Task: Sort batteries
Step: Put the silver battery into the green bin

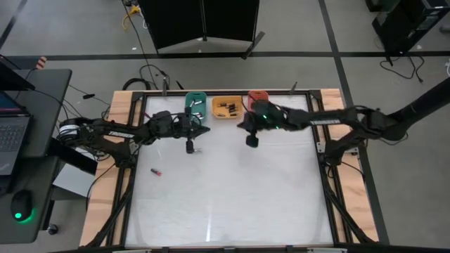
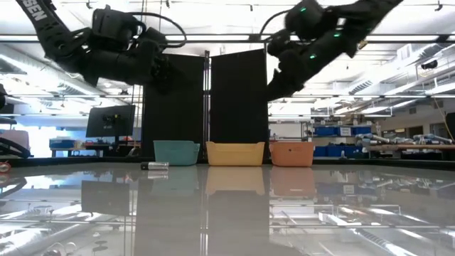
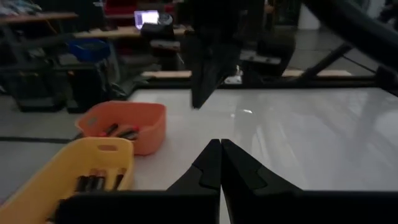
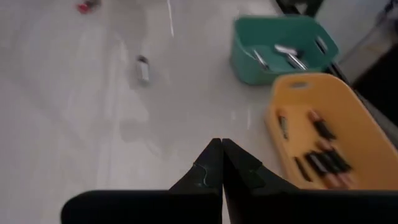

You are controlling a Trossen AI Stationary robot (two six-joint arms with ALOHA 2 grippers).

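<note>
Your left gripper (image 1: 190, 146) hangs above the worktop just in front of the green tray (image 1: 195, 103), and its own wrist view shows the 2 fingertips (image 3: 210, 163) pressed together with nothing between them. Your right gripper (image 1: 251, 140) hangs in front of the gap between the orange tray (image 1: 227, 107) and the red tray (image 1: 257, 97); its wrist view shows its fingertips (image 4: 211, 163) likewise closed and empty. The 3 trays sit in a row along the worktop's far edge. The high view shows 1 battery with a red band (image 1: 155, 171) lying toward the left edge and a silvery battery (image 1: 197, 150) just beside the left gripper. The wrist views show tray contents clearly: silvery batteries (image 4: 289, 55) in the green tray, dark ones (image 4: 320, 155) in the orange tray, and a few (image 3: 121, 131) in the red tray. The low view shows both grippers raised well clear of the surface.
</note>
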